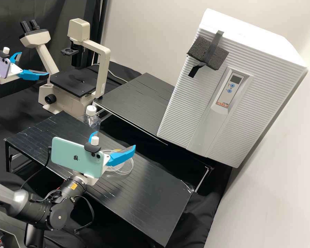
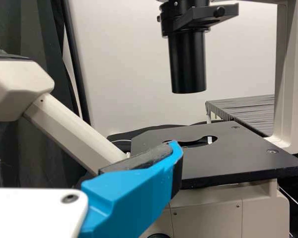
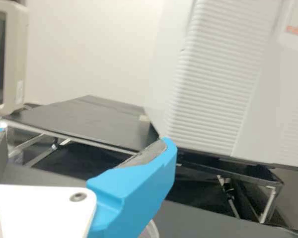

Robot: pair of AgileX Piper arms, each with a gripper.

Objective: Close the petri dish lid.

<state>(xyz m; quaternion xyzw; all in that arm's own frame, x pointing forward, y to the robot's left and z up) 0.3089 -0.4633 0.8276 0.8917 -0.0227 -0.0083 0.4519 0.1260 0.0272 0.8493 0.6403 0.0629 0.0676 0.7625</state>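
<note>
Black table with clear petri dish parts
Parallel seams cross its dark top, and pale scuffs mark the edges; overlapping clear round rims lie near the middle, partly hidden by the right tool.

Glossy petri dish, rough foam block, matt cloth.

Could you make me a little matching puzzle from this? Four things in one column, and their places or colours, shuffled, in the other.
1. Clear dish
2. Bottle
3. Big cabinet
4. Microscope

A. White and ribbed
B. Cream and black
C. On the nearer black table, partly hidden by the right arm's blue fingers
D. Clear, with a white cap

Pairs: 1-C, 2-D, 3-A, 4-B
</note>
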